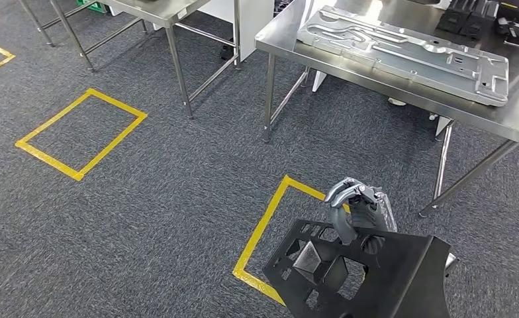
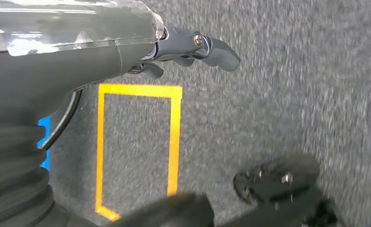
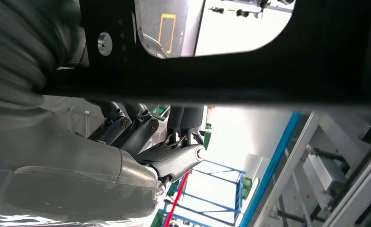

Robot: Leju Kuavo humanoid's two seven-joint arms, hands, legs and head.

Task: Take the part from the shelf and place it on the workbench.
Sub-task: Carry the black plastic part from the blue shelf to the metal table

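Observation:
The part (image 1: 376, 278) is a black moulded frame with several angular cut-outs, low at the right of the head view. My right hand (image 1: 355, 207) grips its upper edge, fingers hooked over the rim. In the right wrist view the part (image 3: 231, 71) is a dark bar across the picture, with the hand's fingers (image 3: 141, 127) wrapped up to it. The steel workbench (image 1: 283, 33) stands ahead at the upper right, and a large silver stamped plate (image 1: 402, 53) lies on it. My left hand (image 2: 193, 47) hangs over the grey carpet, fingers loosely extended and holding nothing.
Yellow tape rectangles mark the carpet at the left (image 1: 79, 132) and just under the part (image 1: 263, 228). A second steel table (image 1: 161, 13) stands at the top left. Black items (image 1: 475, 16) sit at the workbench's far right. The workbench legs (image 1: 269, 99) reach the floor ahead.

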